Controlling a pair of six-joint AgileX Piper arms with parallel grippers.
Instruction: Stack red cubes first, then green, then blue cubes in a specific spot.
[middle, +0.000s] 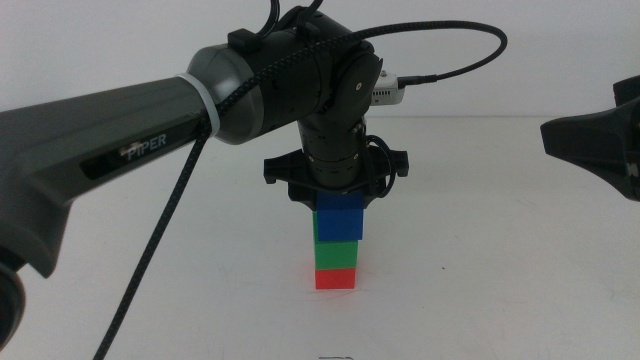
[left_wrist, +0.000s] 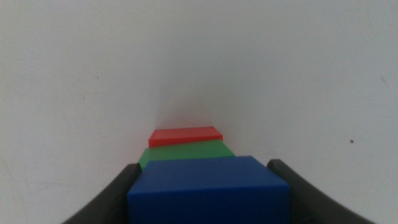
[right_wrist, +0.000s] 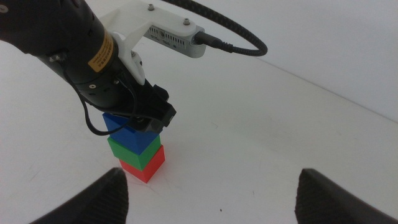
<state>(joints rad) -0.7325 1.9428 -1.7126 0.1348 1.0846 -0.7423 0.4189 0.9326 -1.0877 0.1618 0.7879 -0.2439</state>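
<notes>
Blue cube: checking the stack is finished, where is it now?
In the middle view the blue cube sits atop the green cube, over the red cube, between the left gripper's fingers.

The word "PIPER" stands in pale letters on the grey link of the left arm (middle: 120, 150). A yellow sticker (right_wrist: 102, 51) on that arm's wrist bears print too small to read.

A robotics lab bench: a bare white tabletop (middle: 500, 250) spreads below and all around the left end effector (middle: 340, 200), a grey arm marked PIPER (middle: 110, 150) reaches over it, trailing a braided cable (middle: 150, 255).
</notes>
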